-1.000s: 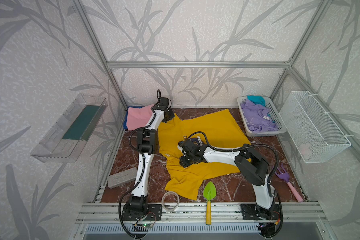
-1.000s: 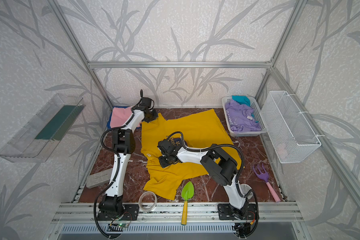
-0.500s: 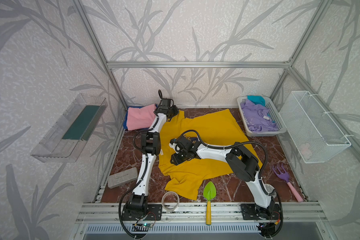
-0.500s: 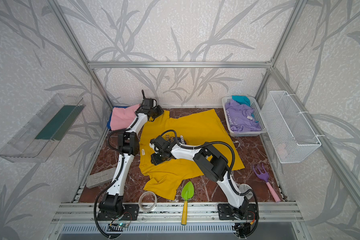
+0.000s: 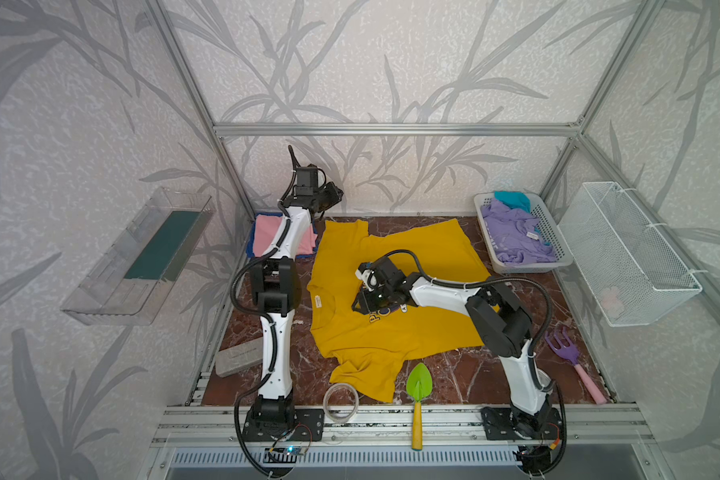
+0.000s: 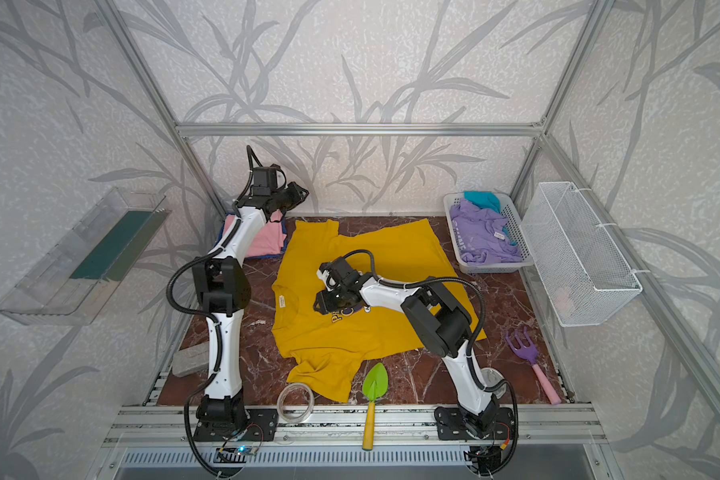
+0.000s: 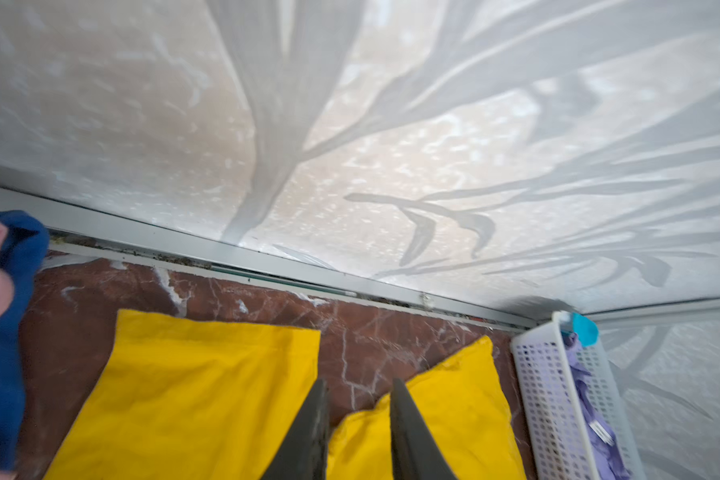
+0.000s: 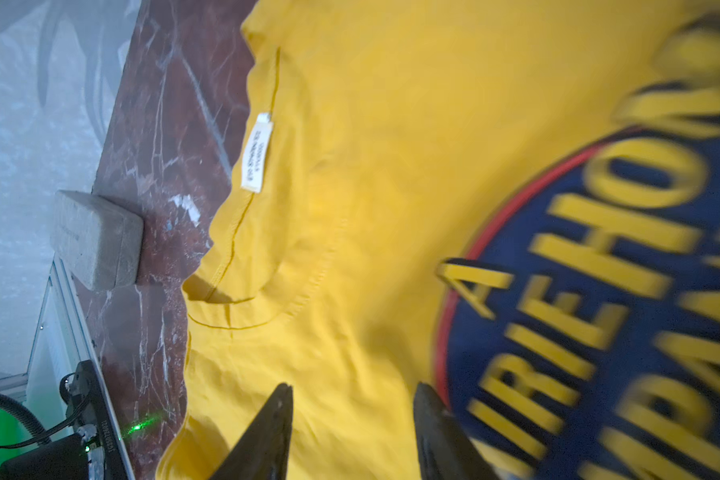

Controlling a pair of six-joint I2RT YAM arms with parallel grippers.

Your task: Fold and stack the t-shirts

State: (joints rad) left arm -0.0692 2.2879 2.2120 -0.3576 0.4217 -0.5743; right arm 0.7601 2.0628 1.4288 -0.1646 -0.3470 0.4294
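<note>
Nearest, the mustard-yellow cotton t-shirt (image 5: 375,340) lay spread on the red-brown marble tabletop (image 5: 466,374), print up, long axis crosswise, collar to the left, near sleeve rumpled. Over its chest the right gripper (image 8: 352,395) hovered, jaws parted, empty. Farthest back, the left gripper (image 7: 358,386) hung by the far sleeve, narrowly parted, grasping nothing.

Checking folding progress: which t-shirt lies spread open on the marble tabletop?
The mustard-yellow t-shirt with the dark blue print. The pink t-shirt lies folded on a blue one; the lavender t-shirt and teal t-shirt are bunched in the white perforated basket.
</note>
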